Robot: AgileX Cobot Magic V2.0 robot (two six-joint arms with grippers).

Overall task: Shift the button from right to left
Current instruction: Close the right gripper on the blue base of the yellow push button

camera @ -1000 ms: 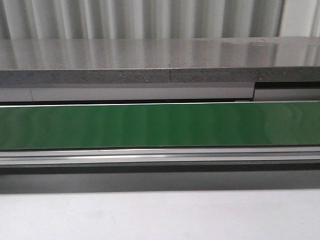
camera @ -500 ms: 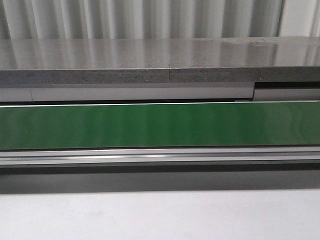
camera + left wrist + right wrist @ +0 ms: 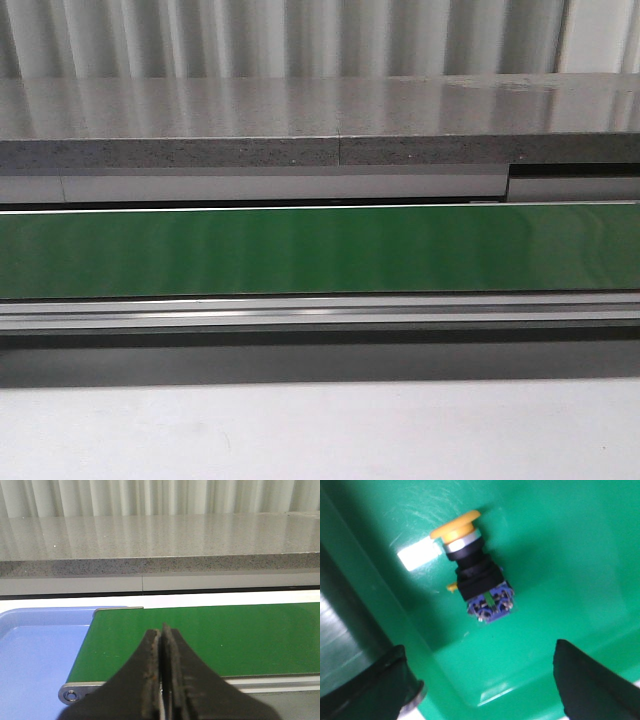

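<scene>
the right hand (image 3: 480, 680) hangs spread wide above the yellow-capped, black-collared push-button with a blue-grey rear block (image 3: 472, 570), which lies on its side inside a glossy green plastic bin (image 3: 560, 540). the left hand (image 3: 161, 680) is pressed together over the green conveyor belt (image 3: 240, 635), beside a pale blue tray (image 3: 35, 650).

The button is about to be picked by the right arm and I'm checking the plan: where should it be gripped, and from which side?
Probably across the black collar and body, from above. The button lies on its side in a green bin, yellow cap overhanging, and the open right gripper hovers over it.
</scene>
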